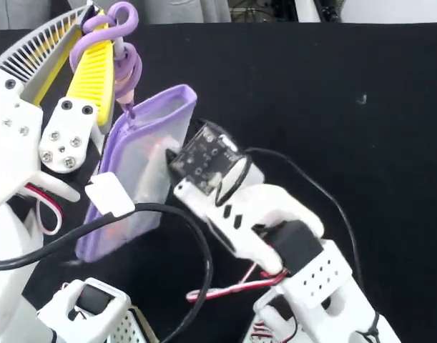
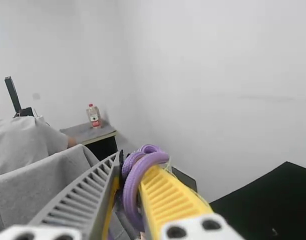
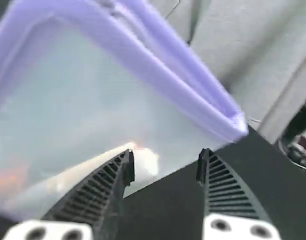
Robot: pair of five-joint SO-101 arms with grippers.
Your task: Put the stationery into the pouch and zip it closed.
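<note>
Where the high view looks down on the black table [image 1: 347, 107], a translucent, purple-bordered fabric pouch [image 1: 143, 171] hangs slanted between the 2 arms, its far end nearest the left gripper [image 1: 89, 25]. That claw, 1 yellow ribbed finger beside 1 grey, is clamped on a thick purple cord loop [image 1: 121, 32] that runs down to the pouch's top corner. The right arm's white wrist [image 1: 232, 200] sits at the pouch's right edge. Faint orange smudges [image 1: 155, 148] show through the pouch wall, too blurred to name.

From the left wrist, the left gripper [image 2: 131, 167] squeezes the purple cord loop [image 2: 142, 155] between its fingers, with a white wall [image 2: 218, 60] behind.

From the right wrist, the right gripper [image 3: 165, 160] stands part open, its 2 black ribbed fingers well apart. 1 fingertip overlaps the pouch [image 3: 92, 100] at its clear wall, though I cannot tell whether it touches. The other hangs over bare table.
</note>
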